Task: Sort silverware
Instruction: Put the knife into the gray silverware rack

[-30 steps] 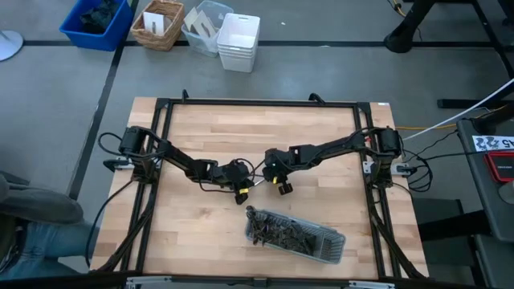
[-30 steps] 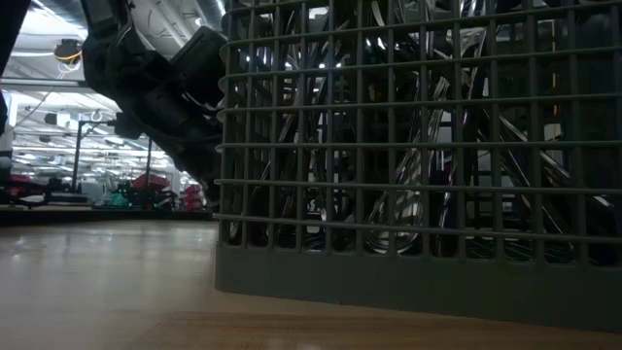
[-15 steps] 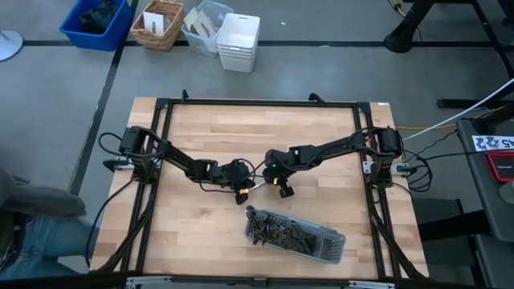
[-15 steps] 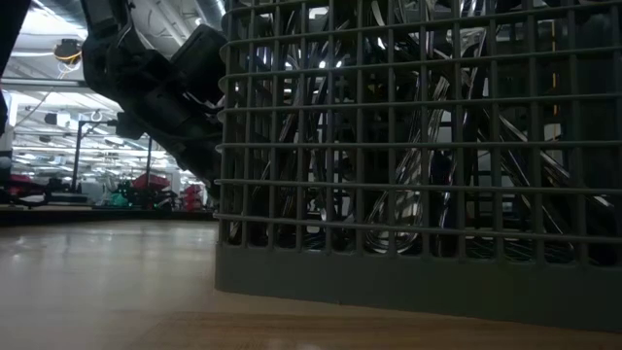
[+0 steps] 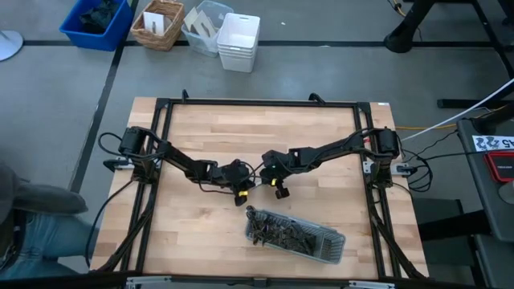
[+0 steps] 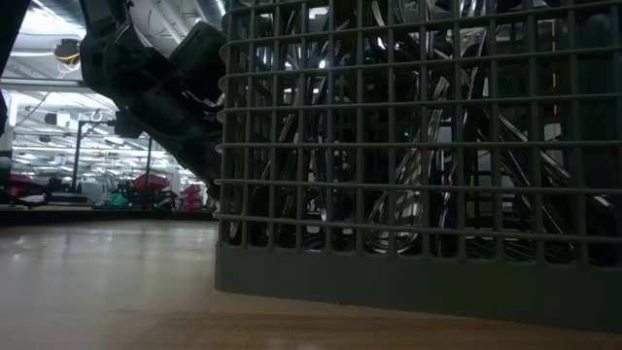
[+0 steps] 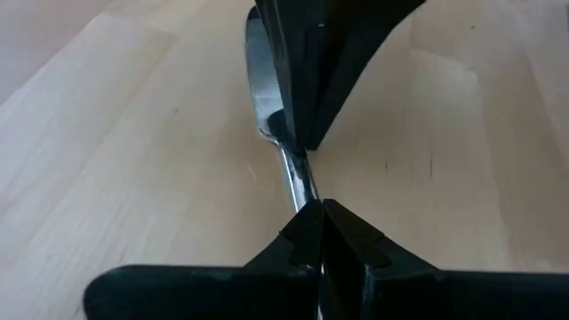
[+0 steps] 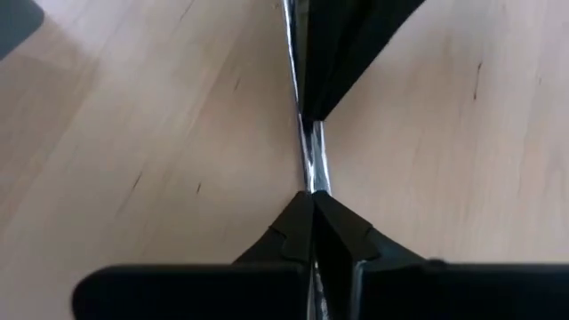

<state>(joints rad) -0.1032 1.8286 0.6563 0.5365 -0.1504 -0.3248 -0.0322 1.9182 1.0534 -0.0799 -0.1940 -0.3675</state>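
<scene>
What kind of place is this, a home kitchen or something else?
Probably a robotics lab or workshop, not a kitchen: a wooden table in a black frame stands on a grey concrete floor, with storage bins beside it and cables running off.

I work in a robotics lab or workshop: my wooden desk (image 5: pixel 209 128) sits in a black metal frame (image 5: pixel 257 103) on a grey concrete floor (image 5: pixel 321 56), with storage bins (image 5: pixel 238 42) nearby, loose cables (image 5: pixel 450 120), and a large hall with equipment (image 6: pixel 97 185) behind.
</scene>
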